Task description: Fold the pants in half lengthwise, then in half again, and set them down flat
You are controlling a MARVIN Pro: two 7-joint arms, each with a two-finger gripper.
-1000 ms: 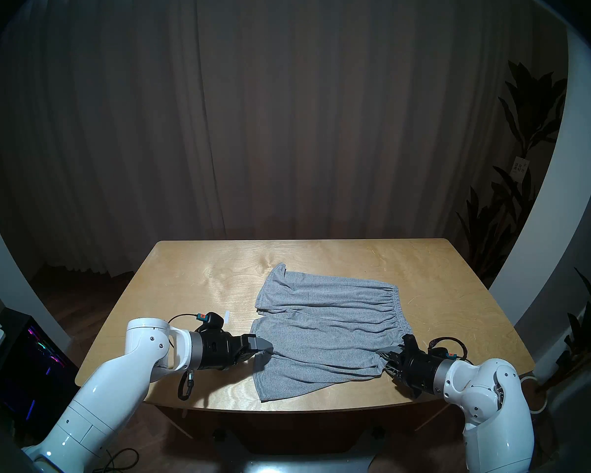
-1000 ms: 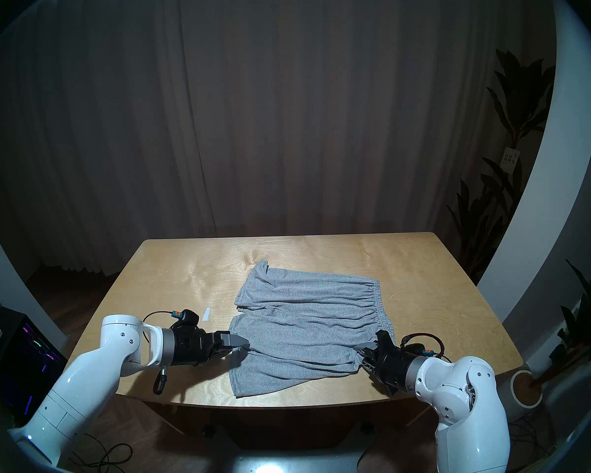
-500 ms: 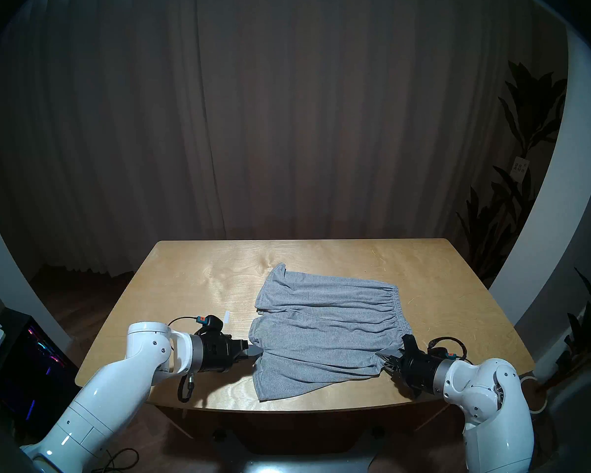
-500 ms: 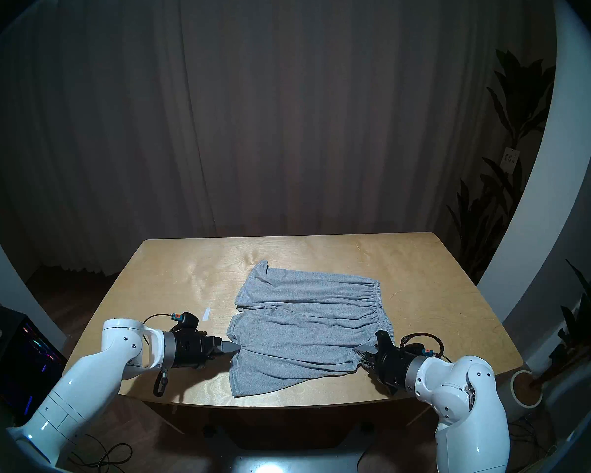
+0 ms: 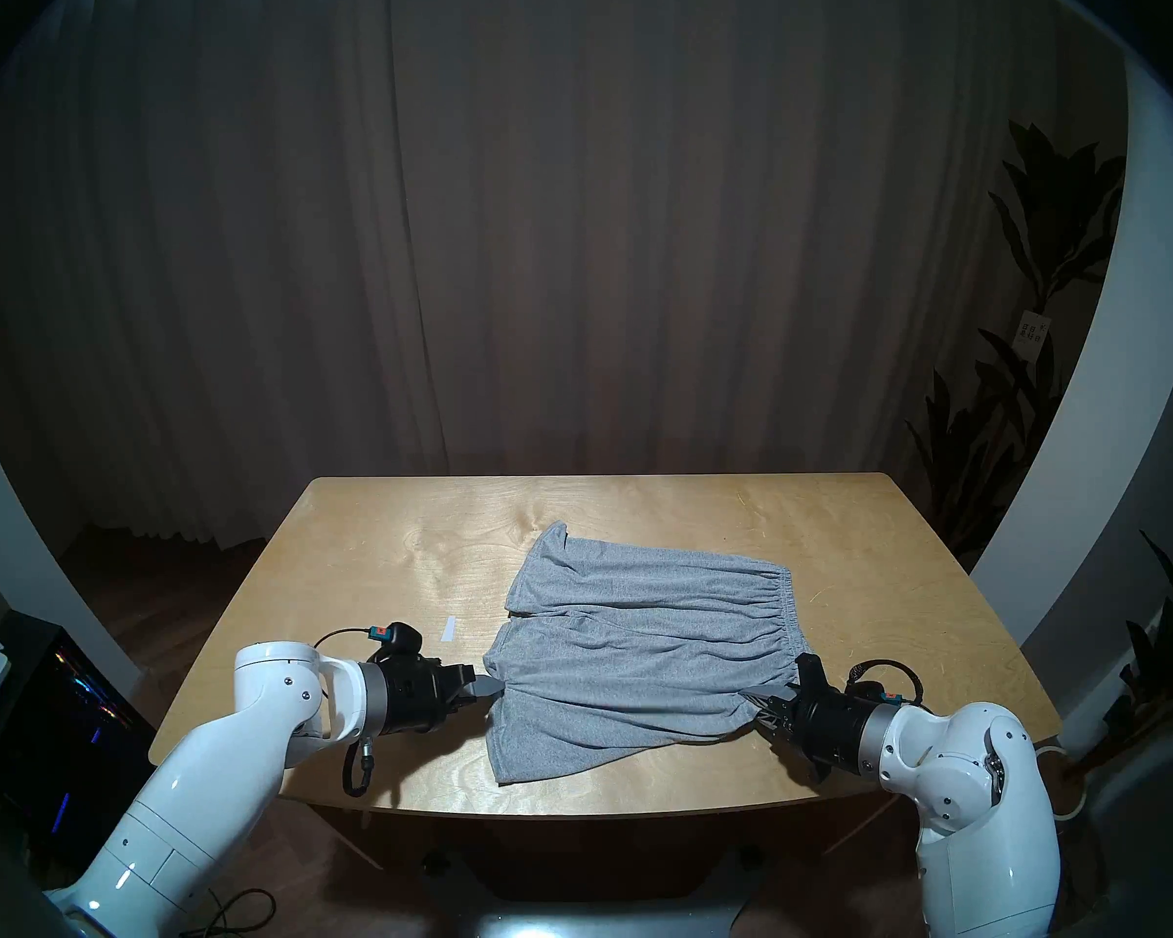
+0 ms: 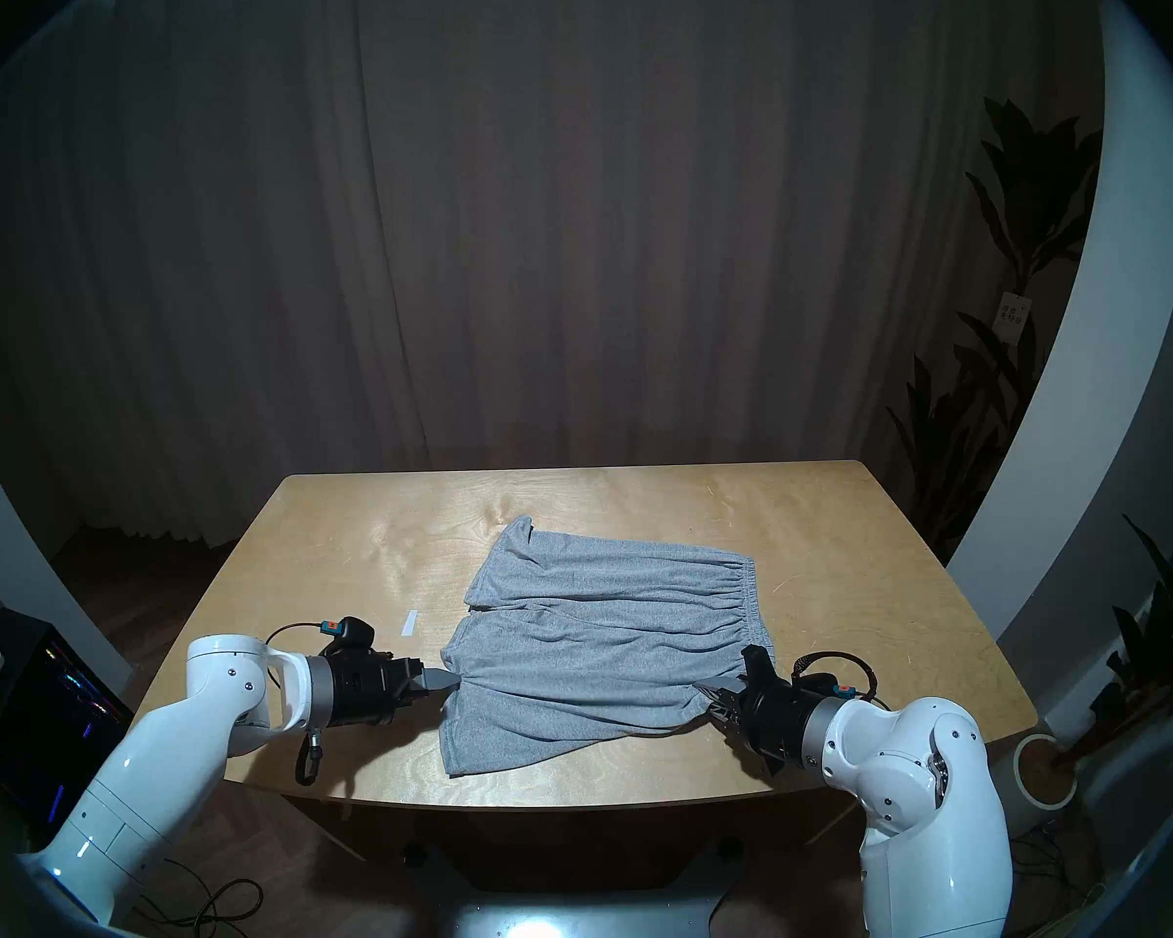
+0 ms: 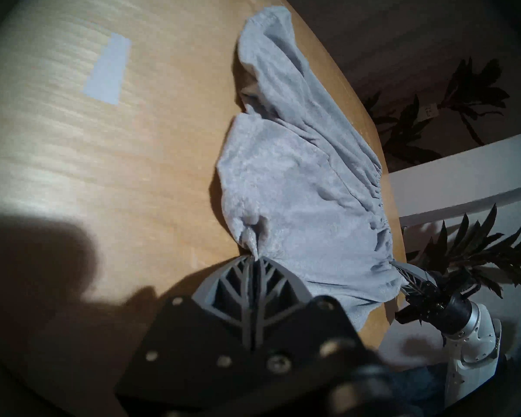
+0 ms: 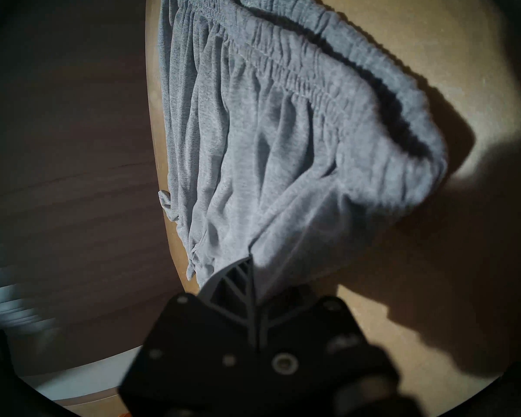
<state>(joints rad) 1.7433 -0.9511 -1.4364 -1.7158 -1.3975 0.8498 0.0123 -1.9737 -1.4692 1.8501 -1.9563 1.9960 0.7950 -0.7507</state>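
Observation:
The heather-grey pants [image 5: 645, 652] lie spread on the wooden table [image 5: 367, 564], waistband [image 5: 788, 612] to the right and leg hems to the left. My left gripper [image 5: 497, 687] is shut on the hem of the near leg, as the left wrist view [image 7: 254, 254] shows. My right gripper [image 5: 754, 698] is shut on the near end of the waistband side, as the right wrist view [image 8: 251, 257] shows. The near half of the pants is pulled taut between the two grippers and lifted slightly. The far leg [image 5: 570, 571] rests flat.
A small white strip of tape [image 5: 450, 629] lies on the table left of the pants. A dark curtain hangs behind the table. Plants [image 5: 1017, 402] stand at the right. A black computer case [image 5: 49, 713] stands at the left.
My left gripper closed on the near leg hem and pulled it leftward. My right gripper drew slightly left and back with the waistband. The near half of the pants shifted left and tightened.

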